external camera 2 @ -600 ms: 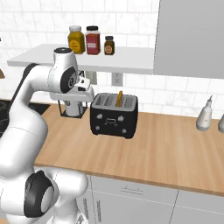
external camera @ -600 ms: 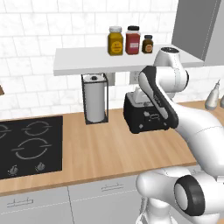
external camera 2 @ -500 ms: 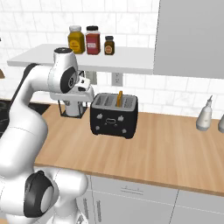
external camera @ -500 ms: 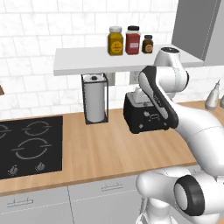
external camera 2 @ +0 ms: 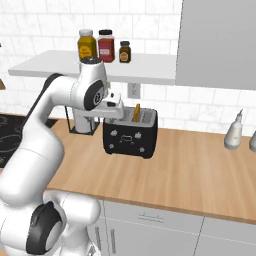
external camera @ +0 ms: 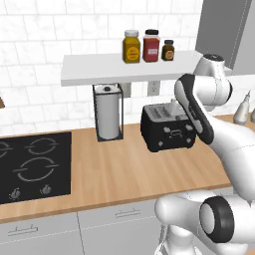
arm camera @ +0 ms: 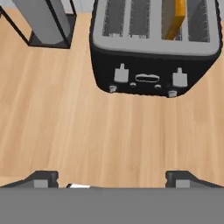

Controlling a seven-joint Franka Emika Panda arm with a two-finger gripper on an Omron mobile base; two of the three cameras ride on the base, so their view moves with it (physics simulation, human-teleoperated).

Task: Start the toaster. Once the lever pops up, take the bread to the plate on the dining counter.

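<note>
Black toaster, bread upright in a slot, sits ahead of the wide-spread, empty pincer.

Both base views flank the toaster from the front; the hand view looks steeply down, close.

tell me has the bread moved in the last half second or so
No. The bread stands in the same slot of the toaster, poking up in line with the wall outlet just as before.
</note>
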